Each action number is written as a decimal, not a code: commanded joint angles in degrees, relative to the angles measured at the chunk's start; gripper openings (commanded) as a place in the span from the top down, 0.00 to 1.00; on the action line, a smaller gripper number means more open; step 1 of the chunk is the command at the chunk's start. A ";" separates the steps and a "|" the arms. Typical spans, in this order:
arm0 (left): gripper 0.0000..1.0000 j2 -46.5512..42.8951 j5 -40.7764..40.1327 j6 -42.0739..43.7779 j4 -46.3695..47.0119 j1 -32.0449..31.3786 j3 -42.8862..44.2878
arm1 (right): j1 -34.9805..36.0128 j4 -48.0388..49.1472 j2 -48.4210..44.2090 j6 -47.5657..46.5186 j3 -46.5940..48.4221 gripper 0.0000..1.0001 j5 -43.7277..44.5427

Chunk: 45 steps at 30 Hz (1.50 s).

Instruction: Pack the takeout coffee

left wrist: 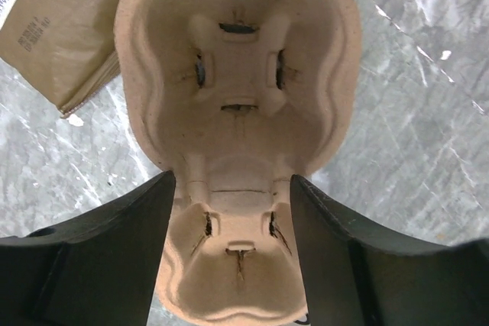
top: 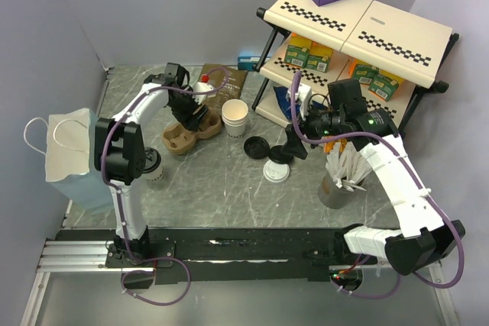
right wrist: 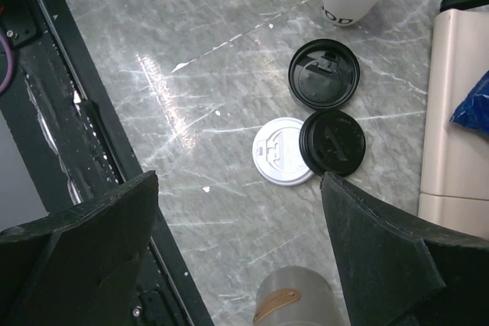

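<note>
Straddling cup carrier (left wrist: pixel 241 74), left claw (left wrist: pixel 233 179), grip unclear, right claw (right wrist: pixel 238 179) wide open above lids (right wrist: pixel 332 141)

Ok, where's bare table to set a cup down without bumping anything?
The widest bare patch is front centre of the table, bordered by the lidded cup, the cup carrier, the white lid and the black rail. Crowded around the black lids, stirrer tin and shelf on the right.

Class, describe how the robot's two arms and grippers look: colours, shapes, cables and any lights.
Both the left arm and right arm have white links joined by black joints. A thin purple cable runs along each. The left gripper and right gripper have broad matte black fingers. A small green light glows near the right wrist.
</note>
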 commanded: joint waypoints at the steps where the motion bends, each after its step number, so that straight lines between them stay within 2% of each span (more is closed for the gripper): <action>1: 0.34 1.02 -0.06 0.55 -1.30 0.01 3.23 | -0.90 1.52 -1.16 0.79 -0.62 0.07 -1.06; 5: 0.39 1.81 0.64 0.64 -2.80 0.01 4.11 | -1.16 1.43 -1.24 0.61 -0.79 0.07 -0.98; 18: 0.39 -2.41 1.52 -1.12 -1.30 0.01 0.33 | -1.95 1.79 -0.37 0.79 -1.41 0.07 -1.68; 33: 0.49 -2.05 1.87 -0.77 -2.45 0.01 -0.72 | -1.95 1.78 1.12 0.70 -0.62 0.07 -1.94; 41: 0.43 -2.23 0.82 -1.82 -0.87 0.01 -2.13 | -1.95 1.96 1.83 0.70 -0.27 0.07 -2.30; 45: 0.49 -2.14 1.17 -2.18 -0.78 -0.08 -2.13 | -2.04 2.05 1.74 0.79 -0.18 0.07 -2.38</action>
